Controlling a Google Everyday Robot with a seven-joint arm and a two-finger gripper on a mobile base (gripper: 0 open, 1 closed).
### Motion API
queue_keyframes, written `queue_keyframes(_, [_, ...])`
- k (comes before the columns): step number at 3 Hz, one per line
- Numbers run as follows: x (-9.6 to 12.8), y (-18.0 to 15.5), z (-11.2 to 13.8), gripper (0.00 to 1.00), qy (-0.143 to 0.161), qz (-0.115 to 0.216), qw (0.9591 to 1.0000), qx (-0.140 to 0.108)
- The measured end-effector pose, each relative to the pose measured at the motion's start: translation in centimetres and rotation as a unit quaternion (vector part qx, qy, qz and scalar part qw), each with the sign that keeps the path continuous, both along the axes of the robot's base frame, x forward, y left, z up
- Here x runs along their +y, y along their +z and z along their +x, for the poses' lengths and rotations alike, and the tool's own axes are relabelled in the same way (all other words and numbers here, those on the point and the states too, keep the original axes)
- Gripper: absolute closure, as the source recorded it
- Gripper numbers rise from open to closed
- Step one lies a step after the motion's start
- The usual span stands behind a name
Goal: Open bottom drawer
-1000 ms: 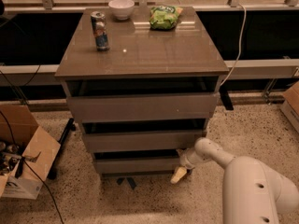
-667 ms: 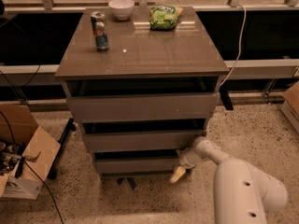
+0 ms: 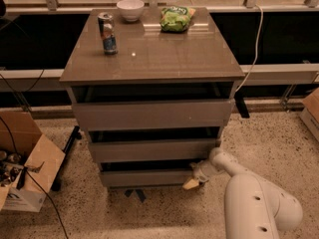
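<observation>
The bottom drawer [image 3: 147, 177] is the lowest of three taupe-grey fronts in the cabinet [image 3: 149, 59]. It looks narrowest and sits nearly flush, with a dark gap above it. My gripper [image 3: 193, 177] is at the drawer's right end, low near the floor, with a yellowish fingertip [image 3: 191, 184] pointing down-left against the front's right edge. The white arm [image 3: 249, 198] reaches in from the lower right.
On the cabinet top stand a can [image 3: 107, 33], a white bowl [image 3: 130, 9] and a green chip bag [image 3: 176, 18]. A cardboard box [image 3: 25, 168] with cables sits on the floor at left. Another box edge [image 3: 311, 111] is at right. A white cable [image 3: 256, 39] hangs behind.
The arm's forearm has shifted a little in the lower right. The gripper stays at the bottom drawer's right end and the drawer has not visibly moved.
</observation>
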State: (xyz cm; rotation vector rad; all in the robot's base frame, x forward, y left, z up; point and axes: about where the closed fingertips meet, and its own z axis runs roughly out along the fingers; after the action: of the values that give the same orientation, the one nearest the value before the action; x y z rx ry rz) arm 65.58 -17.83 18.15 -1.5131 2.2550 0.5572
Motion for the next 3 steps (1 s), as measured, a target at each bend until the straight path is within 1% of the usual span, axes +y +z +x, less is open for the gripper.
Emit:
queue_keyframes(1, [0.00, 0.59, 0.00, 0.65, 0.000, 0.000, 1.0000, 0.000])
queue_keyframes(2, [0.00, 1.26, 0.00, 0.71, 0.000, 0.000, 1.0000, 0.000])
queue_keyframes(3, [-0.01, 1.55, 0.00, 0.48, 0.000, 0.000, 1.0000, 0.000])
